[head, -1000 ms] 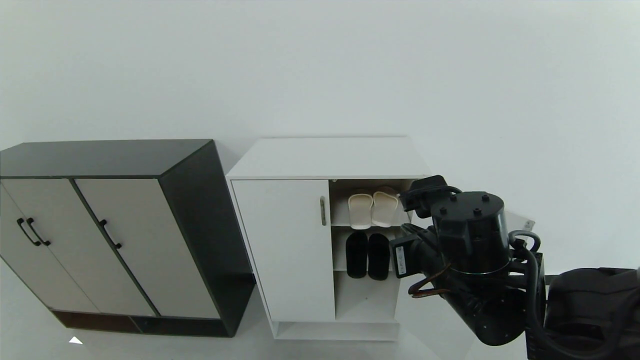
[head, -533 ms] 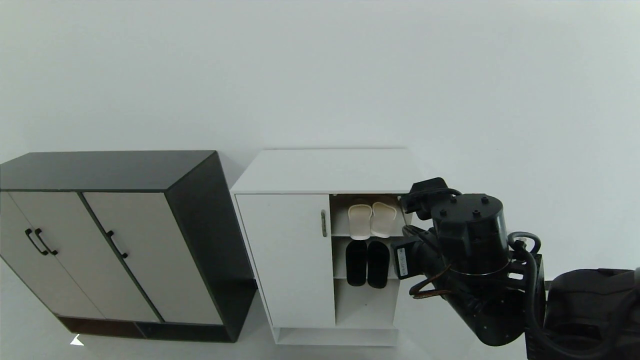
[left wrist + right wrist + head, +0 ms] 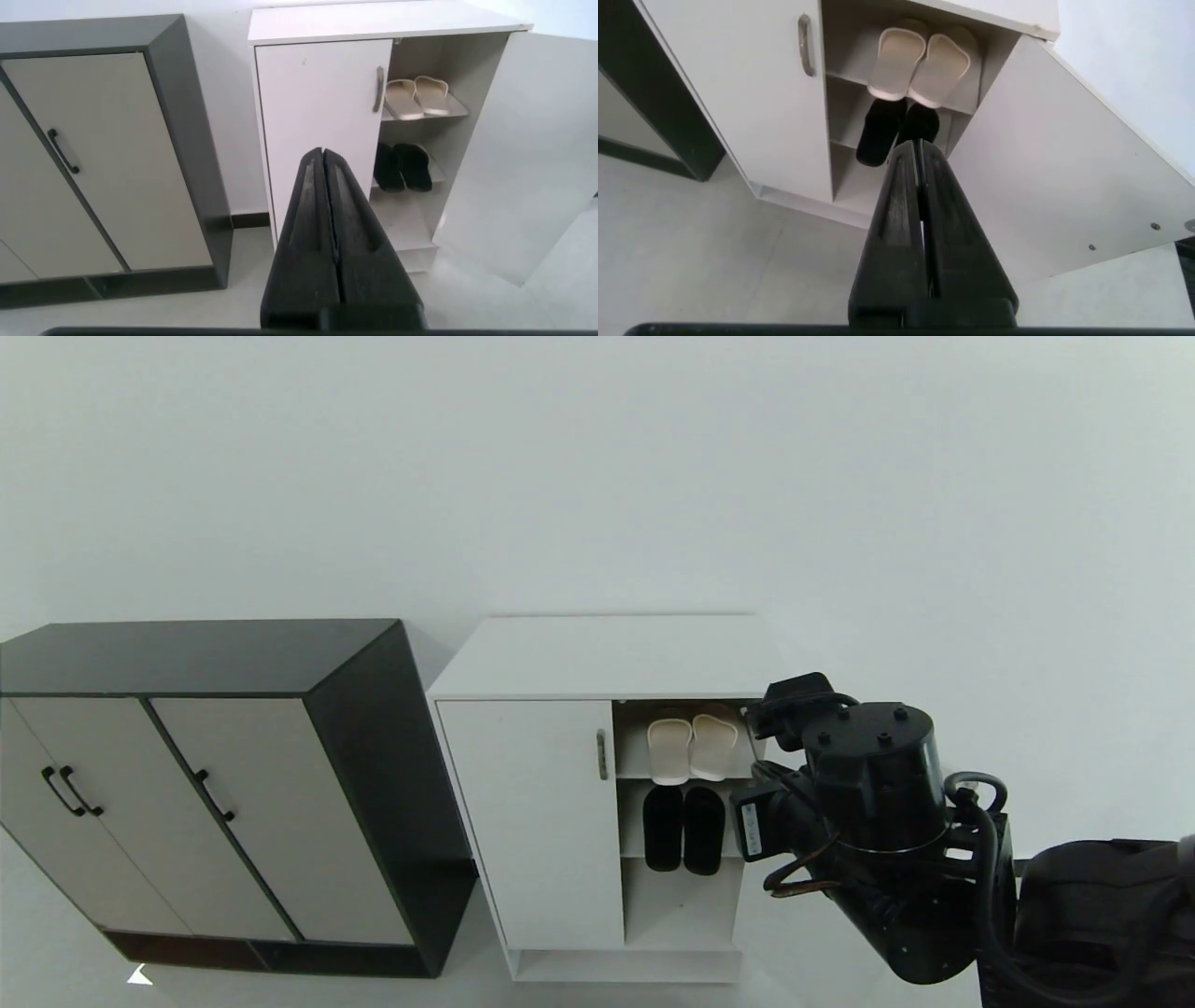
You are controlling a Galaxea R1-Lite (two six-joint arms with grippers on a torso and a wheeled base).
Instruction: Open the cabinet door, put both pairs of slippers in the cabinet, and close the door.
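Note:
The white cabinet (image 3: 607,653) stands with its right door (image 3: 1064,177) swung open and its left door (image 3: 537,821) closed. A white pair of slippers (image 3: 692,748) lies on the top shelf, and a black pair of slippers (image 3: 683,828) on the shelf below. My right arm (image 3: 873,793) is raised just right of the opening, in front of the open door. The right gripper (image 3: 918,149) is shut and empty, pointing toward the shelves from a short distance. The left gripper (image 3: 323,157) is also shut and empty, held well back from the cabinet front.
A dark cabinet (image 3: 215,784) with three beige doors stands against the white cabinet's left side. The bottom compartment (image 3: 681,901) of the white cabinet has nothing in it. Bare light floor lies in front of both cabinets.
The head camera has shifted, so both cabinets sit lower in the picture. The slippers, the door and the right arm have kept their places relative to each other.

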